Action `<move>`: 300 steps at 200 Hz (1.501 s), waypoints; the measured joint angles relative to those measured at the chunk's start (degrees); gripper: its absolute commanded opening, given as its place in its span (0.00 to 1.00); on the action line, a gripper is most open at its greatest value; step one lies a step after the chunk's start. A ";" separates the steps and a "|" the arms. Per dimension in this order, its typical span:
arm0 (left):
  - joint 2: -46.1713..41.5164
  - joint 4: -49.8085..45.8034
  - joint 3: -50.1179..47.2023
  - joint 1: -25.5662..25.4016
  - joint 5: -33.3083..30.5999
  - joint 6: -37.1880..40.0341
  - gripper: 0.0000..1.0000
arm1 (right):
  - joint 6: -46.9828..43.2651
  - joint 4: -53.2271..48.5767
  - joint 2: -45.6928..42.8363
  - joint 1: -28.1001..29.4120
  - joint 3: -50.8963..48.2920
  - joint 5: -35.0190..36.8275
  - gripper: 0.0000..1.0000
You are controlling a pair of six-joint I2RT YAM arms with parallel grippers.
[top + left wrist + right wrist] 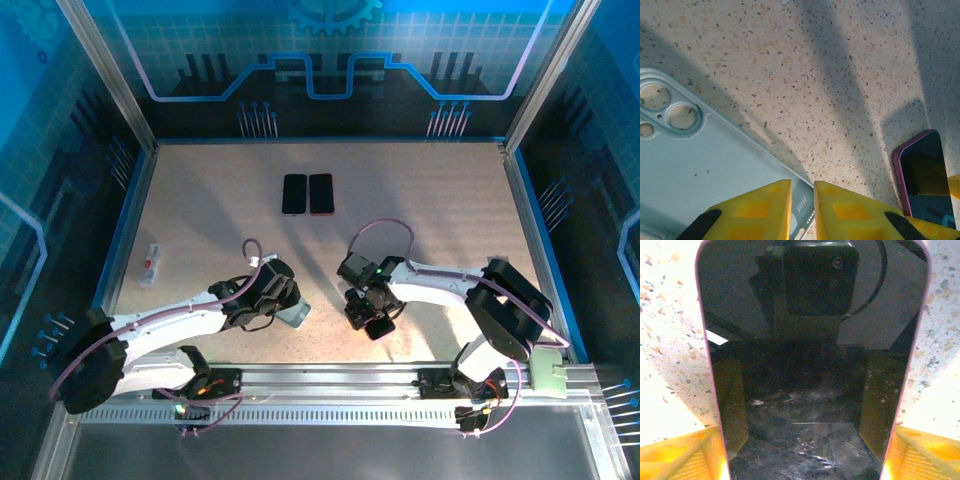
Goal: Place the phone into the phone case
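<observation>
The phone (810, 365), black-screened with a pink rim, lies flat on the speckled table near the front. My right gripper (805, 440) straddles it, a yellow finger (680, 455) close beside each long edge. From above, that gripper (372, 322) points down right of centre. The phone case (715, 170), pale blue-green with camera holes, lies open side up just left of the phone (922, 175). My left gripper (802, 187) is nearly closed, with the case's right wall below its yellow fingers. In the top view this gripper (280, 300) covers most of the case (297, 314).
Two more dark phones (293, 193) (321, 193) lie side by side at the back centre of the table. A small white item (152, 263) sits near the left edge. Blue walls and metal frame posts enclose the table (430, 210).
</observation>
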 measured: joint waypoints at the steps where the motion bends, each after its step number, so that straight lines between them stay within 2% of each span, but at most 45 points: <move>1: 0.00 0.00 0.00 0.00 0.00 0.02 0.19 | 0.07 -0.02 0.04 0.04 0.04 0.11 0.73; 29: 0.31 -0.02 0.00 0.00 -0.15 0.00 0.20 | 0.20 -0.76 0.96 0.39 0.68 0.57 0.60; 84: 1.97 0.09 0.02 0.00 -0.15 0.00 0.20 | 0.04 -1.09 1.18 0.39 0.98 0.55 0.50; 174: 8.50 5.33 2.49 0.00 1.16 0.31 0.26 | -3.02 -0.98 -0.57 -0.57 1.03 -0.81 0.48; 256: 11.78 13.05 3.21 0.00 4.96 0.42 0.40 | -5.57 1.57 -4.63 -4.09 1.03 -7.15 0.46; 300: 14.73 21.16 3.21 0.00 9.16 0.22 0.48 | -5.79 2.27 -5.62 -4.70 1.01 -9.70 0.45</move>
